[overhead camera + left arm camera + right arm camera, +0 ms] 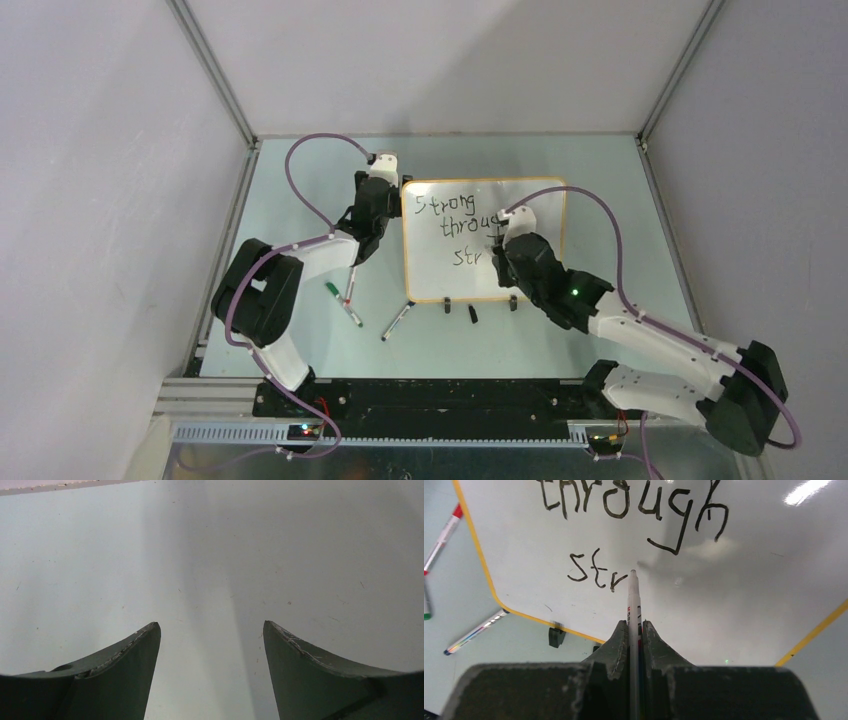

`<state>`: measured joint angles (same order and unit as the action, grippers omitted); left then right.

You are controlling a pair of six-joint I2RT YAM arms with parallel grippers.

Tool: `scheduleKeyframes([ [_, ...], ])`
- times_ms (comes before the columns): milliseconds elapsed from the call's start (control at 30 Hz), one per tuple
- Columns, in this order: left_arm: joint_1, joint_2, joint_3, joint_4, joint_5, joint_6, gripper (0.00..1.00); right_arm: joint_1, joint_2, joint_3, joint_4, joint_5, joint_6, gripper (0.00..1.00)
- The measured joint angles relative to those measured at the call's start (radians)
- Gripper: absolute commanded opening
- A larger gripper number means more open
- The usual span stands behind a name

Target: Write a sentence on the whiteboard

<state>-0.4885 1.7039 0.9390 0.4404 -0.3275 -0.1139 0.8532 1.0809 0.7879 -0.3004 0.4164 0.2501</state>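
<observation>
The pale green tabletop (300,200) fills the middle of the top view, walled at the left, back and right. The whiteboard (430,265) is propped up at centre frame, with its orange-yellow rim on all sides. The sentence (450,215) so far reads "Strong", "through" and "str" in three staggered lines.

Your right gripper (635,626) reaches over the board's lower right part, its jaws clamped together on a white marker (633,595). The marker tip sits just right of the "r" of "str" (596,572). You cannot tell whether the tip touches the surface. Bare board runs to the right of the tip and below it, as far as the rim at the lower right of the wrist view.

Your left gripper (211,625) stands beside the board's upper left corner, with its jaws wide apart and nothing between them. Only bare tabletop lies ahead of it.

Three loose markers (350,300) lie at lower left of the board, well apart from your right gripper. Two black clip feet (447,304) sit on the board's bottom edge, with a small black piece (473,314) between them.
</observation>
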Motion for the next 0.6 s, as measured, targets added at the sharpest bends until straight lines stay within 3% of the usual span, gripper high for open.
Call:
scheduleKeyframes([
  [267, 0.0, 0.0, 0.0, 0.001, 0.0, 0.0, 0.81, 0.003, -0.183, -0.113, 0.063, 0.003, -0.009, 0.0],
  [600, 0.0, 0.0, 0.0, 0.001, 0.0, 0.0, 0.81, 0.009, -0.199, -0.192, 0.132, 0.005, -0.017, 0.0],
])
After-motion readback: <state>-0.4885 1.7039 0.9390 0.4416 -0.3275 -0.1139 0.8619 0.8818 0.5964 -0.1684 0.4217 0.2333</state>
